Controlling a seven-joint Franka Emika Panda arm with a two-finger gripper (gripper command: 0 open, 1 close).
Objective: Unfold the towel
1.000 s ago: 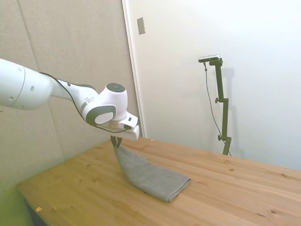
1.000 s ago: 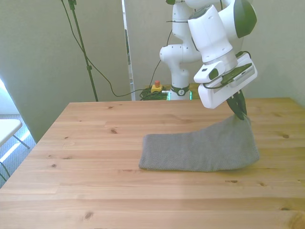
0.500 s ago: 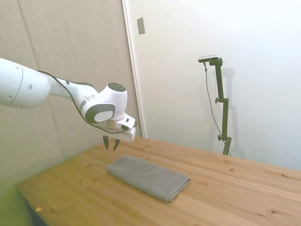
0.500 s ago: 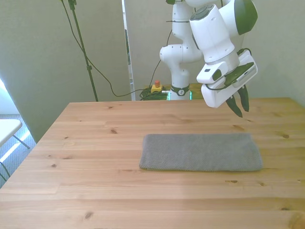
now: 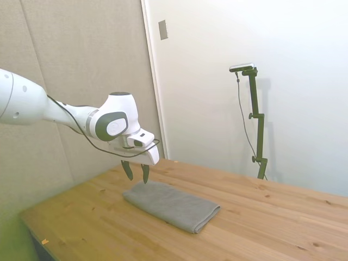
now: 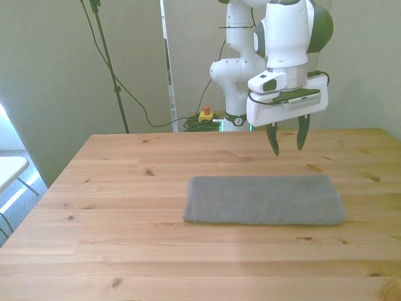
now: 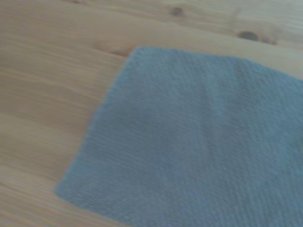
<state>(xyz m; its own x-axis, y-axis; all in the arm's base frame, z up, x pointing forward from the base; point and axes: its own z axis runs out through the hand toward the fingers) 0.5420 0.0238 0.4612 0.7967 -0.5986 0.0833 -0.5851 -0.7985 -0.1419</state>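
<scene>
Towel [image 6: 264, 199] lies flat, folded, mid-desk [image 6: 113, 251]; long axis runs across front view, left to right. Pincer [image 6: 287, 149] hangs above its far edge toward front view's right, tips spread, holding nothing, clear of cloth.

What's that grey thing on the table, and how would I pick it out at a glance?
Find the wooden table. Near its middle, below the open gripper of the white arm, lies the towel, a flat, folded grey rectangle of terry cloth. It is the only soft, grey thing on the bare wood.
</scene>
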